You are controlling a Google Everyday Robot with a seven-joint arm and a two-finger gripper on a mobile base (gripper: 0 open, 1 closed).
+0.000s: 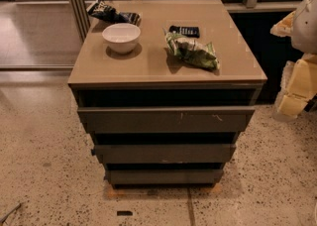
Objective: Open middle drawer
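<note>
A low cabinet with a tan top [148,64] has three dark grey-brown, handleless drawer fronts. The middle drawer [163,153] is a long narrow front in the lower centre of the camera view. It sits between the wide top front with white scuff marks [166,120] and the short bottom front [163,176]. A dark gap shows above each front. My gripper [293,93], white and pale yellow, hangs at the right edge of the view. It is higher than the top front, to the right of the cabinet and apart from it.
On the cabinet top are a white bowl [121,35], a green snack bag [192,50], a dark snack bag [113,14] and a small black device [184,30]. Speckled floor [44,160] lies in front and to the left. A glass partition [34,22] stands at the back left.
</note>
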